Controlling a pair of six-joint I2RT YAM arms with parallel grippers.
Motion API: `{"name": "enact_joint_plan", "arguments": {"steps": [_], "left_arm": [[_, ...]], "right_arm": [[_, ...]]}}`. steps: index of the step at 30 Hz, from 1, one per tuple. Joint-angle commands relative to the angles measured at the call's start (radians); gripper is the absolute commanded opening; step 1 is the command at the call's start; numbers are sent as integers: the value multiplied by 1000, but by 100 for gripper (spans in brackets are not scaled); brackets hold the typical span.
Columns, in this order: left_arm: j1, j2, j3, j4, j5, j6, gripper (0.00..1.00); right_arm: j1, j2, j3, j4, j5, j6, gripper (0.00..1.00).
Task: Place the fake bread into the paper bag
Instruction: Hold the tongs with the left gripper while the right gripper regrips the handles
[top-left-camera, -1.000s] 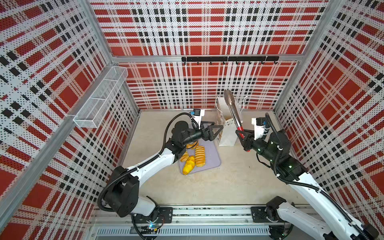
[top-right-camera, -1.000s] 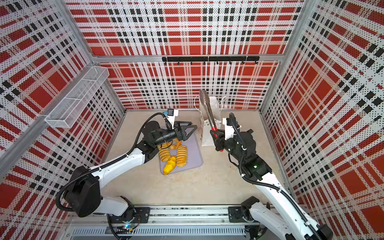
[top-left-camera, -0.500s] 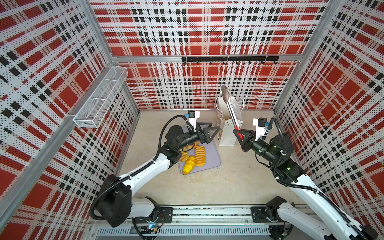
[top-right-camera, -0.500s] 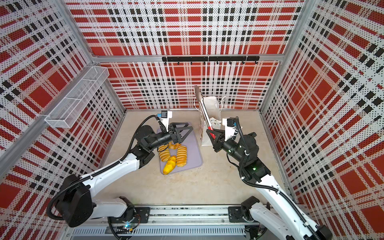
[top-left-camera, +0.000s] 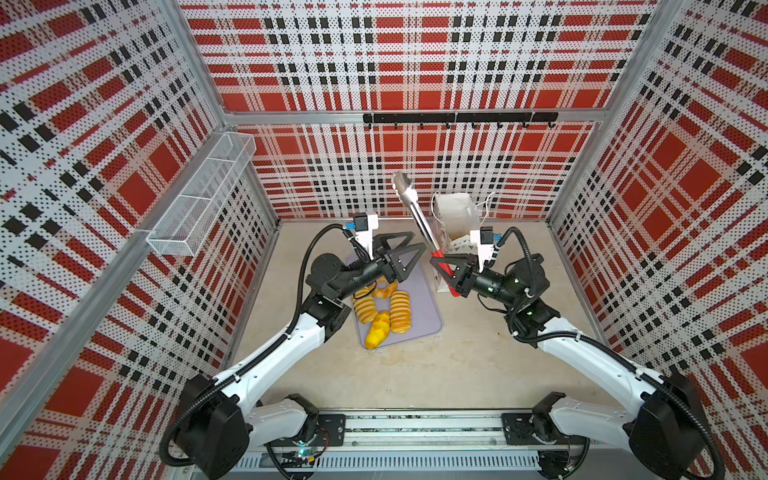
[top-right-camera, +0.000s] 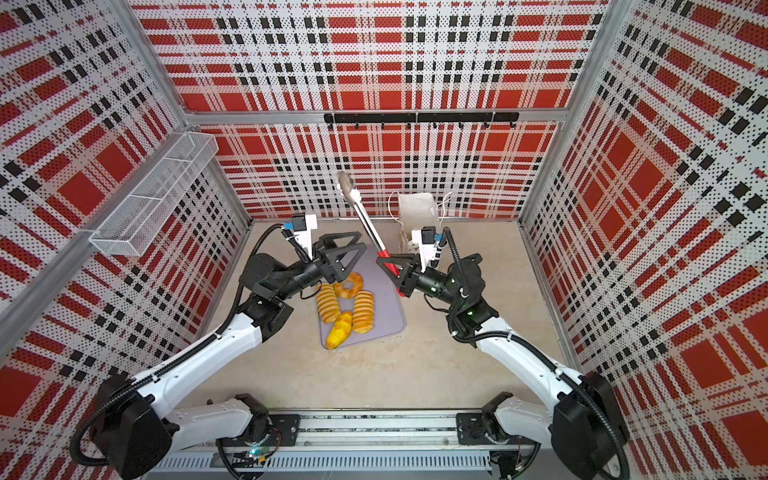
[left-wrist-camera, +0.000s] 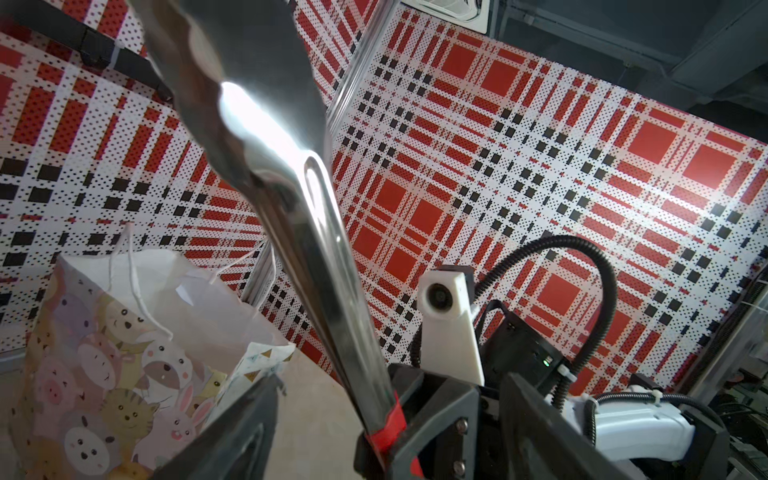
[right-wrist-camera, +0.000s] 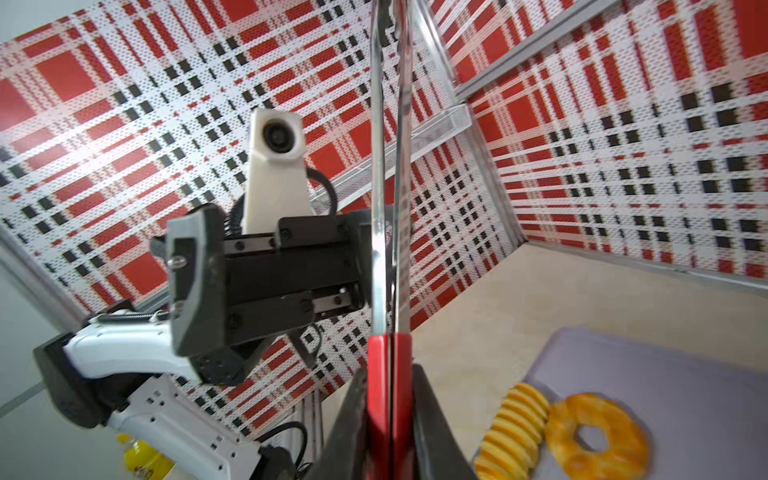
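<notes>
Nearest the camera head, a metal rail (top-left-camera: 415, 432) carries both arm bases at the front edge of the table (top-left-camera: 415, 374). Past it, mid-table, lies a grey tray (top-left-camera: 430, 316), and the bread (top-left-camera: 365, 309) sits on it. There are 2 ribbed loaves (top-left-camera: 400, 311) side by side. A yellow bun (top-left-camera: 377, 336) lies at their near ends, reaching over the tray's near rim, and 1 doughnut (top-right-camera: 349, 284) lies at their far ends. These 4 pieces show in both top views. The left arm covers part of the tray, so I cannot tell whether more lie under it.

Above the tray's far end hangs the left gripper (top-left-camera: 417, 242), its fingers (left-wrist-camera: 232, 432) spread apart. In the left wrist view the tongs (left-wrist-camera: 307, 249) rise between them, and I cannot tell whether either finger touches the metal. Facing it, the right gripper (top-left-camera: 440, 266) is clamped on the tongs' red handle. The right wrist view shows 1 finger (right-wrist-camera: 436, 440) on each side of it. The tongs tilt up and away toward the back wall, their 2 blades nearly pressed together.

The bag (top-left-camera: 455, 212) stands upright just behind the right gripper, beyond the tray's far right corner. Its mouth is open and its cord handles hang loose. What lies inside is hidden.

Farthest off, a wire basket (top-left-camera: 199, 208) hangs on the left wall and a black hook rail (top-left-camera: 457, 117) runs along the back wall.
</notes>
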Motion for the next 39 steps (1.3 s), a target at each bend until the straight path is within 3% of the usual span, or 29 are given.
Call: {"name": "enact_joint_plan", "arguments": {"steps": [1, 7, 13, 18, 24, 29, 33, 39], "left_arm": [[5, 24, 24, 45, 39, -18, 73], [12, 46, 27, 104, 54, -41, 52], [13, 74, 33, 230, 121, -141, 33], [21, 95, 42, 291, 149, -196, 16], [38, 104, 52, 307, 171, -228, 17], [48, 111, 53, 307, 212, -262, 17], [44, 106, 46, 307, 233, -264, 15], [45, 117, 48, 289, 237, -261, 16]], "right_arm": [[24, 19, 54, 121, -44, 18, 18], [50, 57, 60, 218, -69, 68, 18], [53, 98, 90, 227, -99, 87, 17], [54, 114, 110, 212, -114, 69, 24], [36, 101, 132, 101, -109, -23, 43], [-23, 77, 177, -111, -221, -217, 38], [-74, 100, 203, -180, -370, -260, 38], [-76, 141, 256, -258, -456, -305, 35]]}}
